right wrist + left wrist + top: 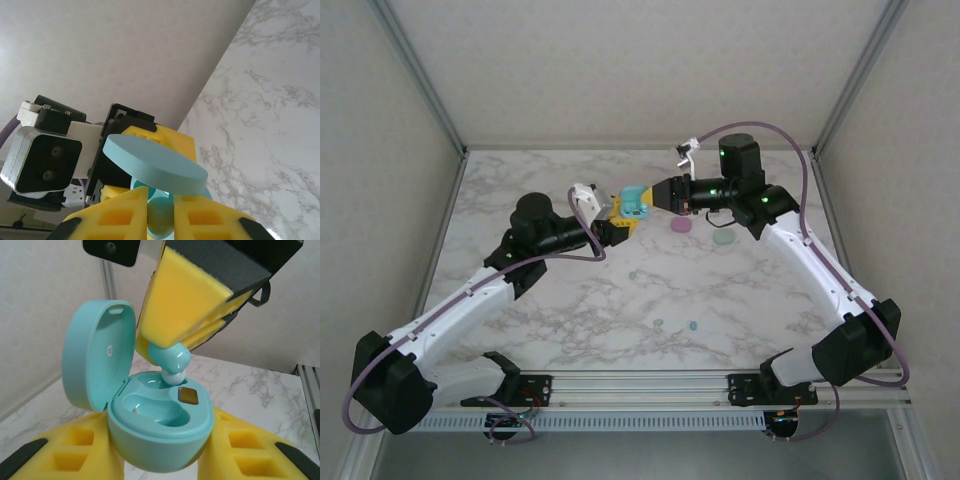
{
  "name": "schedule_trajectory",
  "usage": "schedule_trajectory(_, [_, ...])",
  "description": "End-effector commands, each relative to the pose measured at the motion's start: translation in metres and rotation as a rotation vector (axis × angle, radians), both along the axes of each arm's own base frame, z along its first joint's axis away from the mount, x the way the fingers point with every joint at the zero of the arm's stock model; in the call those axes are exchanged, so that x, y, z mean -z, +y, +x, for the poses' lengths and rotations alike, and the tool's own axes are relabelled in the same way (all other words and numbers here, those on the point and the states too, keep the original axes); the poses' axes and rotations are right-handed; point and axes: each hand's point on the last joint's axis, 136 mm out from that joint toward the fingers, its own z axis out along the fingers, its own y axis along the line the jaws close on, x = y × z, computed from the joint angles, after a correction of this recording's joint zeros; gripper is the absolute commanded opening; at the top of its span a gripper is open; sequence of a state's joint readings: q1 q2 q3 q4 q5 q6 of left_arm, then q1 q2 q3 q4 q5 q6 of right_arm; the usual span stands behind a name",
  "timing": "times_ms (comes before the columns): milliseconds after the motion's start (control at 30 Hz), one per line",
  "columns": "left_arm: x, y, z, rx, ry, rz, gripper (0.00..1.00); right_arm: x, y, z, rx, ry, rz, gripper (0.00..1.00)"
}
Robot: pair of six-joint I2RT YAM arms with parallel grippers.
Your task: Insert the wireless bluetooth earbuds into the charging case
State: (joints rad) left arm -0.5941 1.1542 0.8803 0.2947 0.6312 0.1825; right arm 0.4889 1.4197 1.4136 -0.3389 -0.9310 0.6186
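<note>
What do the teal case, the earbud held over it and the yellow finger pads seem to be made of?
Charging case: looks like hard plastic, smooth satin finish with soft highlights.
Earbud: likely glossy plastic, with a sharp glint; its white tip may be silicone.
Yellow finger pads: apparently foam, matte and finely pored.

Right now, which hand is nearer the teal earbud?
Right. The right hand is shut on the teal earbud, holding it just above the open teal case. The left hand clamps that case, below the earbud.
</note>
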Motion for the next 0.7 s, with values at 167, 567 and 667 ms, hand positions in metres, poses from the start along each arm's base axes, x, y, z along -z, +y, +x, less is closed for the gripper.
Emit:
schedule_trajectory(167, [-0.031,-0.006,-0.006,0.040,-0.039,-0.081,0.27,0.016,0.002,0.007,0.025,0.007,-0.050,0.19])
schedule_trajectory(567, [-0.035,-0.007,-0.006,0.045,-0.029,-0.107,0.27,0.020,-0.002,0.009,0.043,0.006,-0.104,0.30])
schedule_trajectory(667, [-0.034,-0.006,-0.005,0.042,-0.025,-0.108,0.27,0.018,-0.003,0.009,0.050,0.004,-0.109,0.33])
